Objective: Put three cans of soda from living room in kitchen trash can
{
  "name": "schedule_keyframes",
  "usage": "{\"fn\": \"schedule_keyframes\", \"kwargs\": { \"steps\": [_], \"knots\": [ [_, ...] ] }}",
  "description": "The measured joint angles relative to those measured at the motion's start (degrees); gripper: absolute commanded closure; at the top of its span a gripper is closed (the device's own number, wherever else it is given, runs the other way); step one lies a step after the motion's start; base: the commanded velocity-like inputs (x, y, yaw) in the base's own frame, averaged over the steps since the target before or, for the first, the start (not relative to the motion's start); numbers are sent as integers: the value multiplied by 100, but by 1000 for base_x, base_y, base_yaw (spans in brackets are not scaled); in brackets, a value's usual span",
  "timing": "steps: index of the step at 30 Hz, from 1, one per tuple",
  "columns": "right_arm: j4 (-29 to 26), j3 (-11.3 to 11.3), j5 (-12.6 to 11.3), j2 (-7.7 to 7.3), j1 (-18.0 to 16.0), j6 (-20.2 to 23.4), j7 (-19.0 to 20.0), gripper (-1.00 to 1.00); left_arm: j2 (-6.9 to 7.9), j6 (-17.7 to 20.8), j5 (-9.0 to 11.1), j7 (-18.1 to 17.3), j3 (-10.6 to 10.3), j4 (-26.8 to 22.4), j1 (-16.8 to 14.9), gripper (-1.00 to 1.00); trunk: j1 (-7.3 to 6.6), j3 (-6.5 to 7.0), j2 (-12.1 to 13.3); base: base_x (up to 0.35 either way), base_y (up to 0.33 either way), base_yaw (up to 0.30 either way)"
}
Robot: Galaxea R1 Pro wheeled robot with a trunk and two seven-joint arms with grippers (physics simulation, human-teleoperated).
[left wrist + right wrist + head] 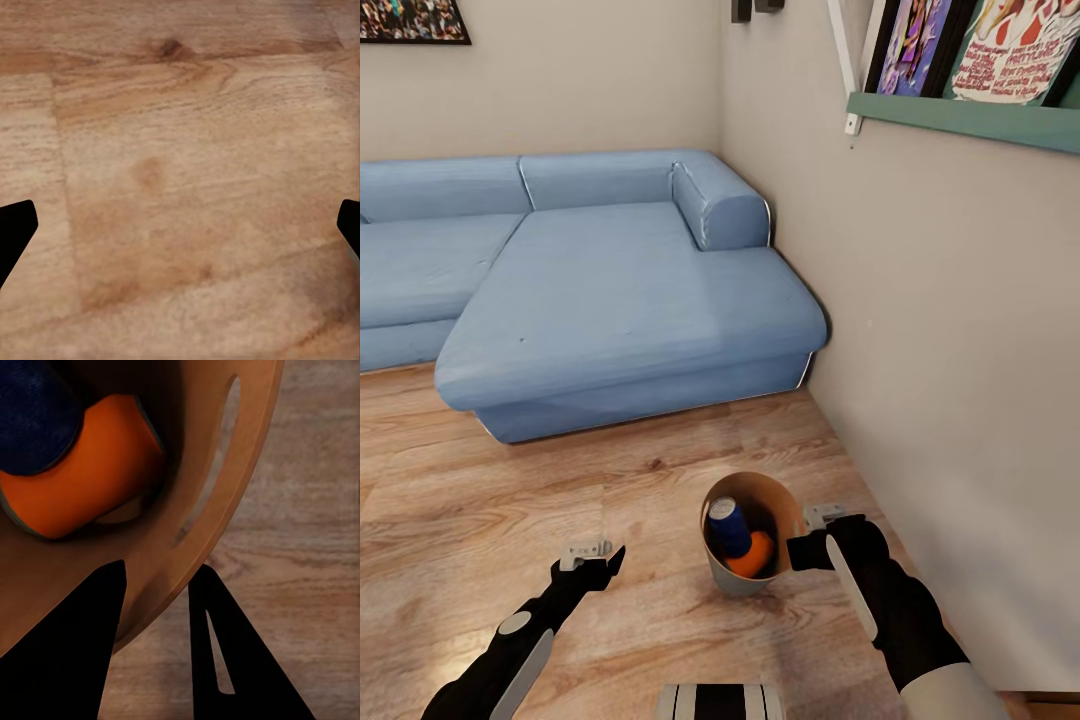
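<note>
The tash can [762, 497], a tan round bin, is over the wood floor near the right wall. Inside it lie a dark blue can of soda [728, 527] and an orange can of soda [756, 556]. My right gripper [798, 549] is shut on the bin's rim, one finger inside and one outside. The right wrist view shows the rim [234, 487] between the fingers of that gripper [154, 615], with the orange can [82, 472] and the blue can [34, 412] beyond. My left gripper [596, 556] hangs open over bare floor, its gripper [180, 225] holding nothing.
A big light-blue corner sofa [620, 300] fills the living room ahead. A pale wall [960, 400] runs close on the right, with a teal shelf [970, 122] of posters high up. Open wood floor [510, 500] lies to the left.
</note>
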Motion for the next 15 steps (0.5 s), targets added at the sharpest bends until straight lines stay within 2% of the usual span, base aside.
{"fn": "schedule_keyframes", "kwargs": {
  "steps": [3,4,5,15],
  "knots": [
    [20,0,-10,0,0,0,4,100,0,0,1,0,0,0,0,-100,0,0,0,0,0,0],
    [26,0,-10,-1,0,0,3,-100,0,0,1,0,0,1,0,-100,0,0,0,0,0,0],
    [26,2,-121,-1,-2,0,20,-100,0,0,1,0,0,2,0,-100,-1,0,0,0,0,0],
    [36,2,-124,0,-2,0,20,-100,0,0,-2,0,0,4,0,-100,-1,1,0,0,0,0]
  ]
}}
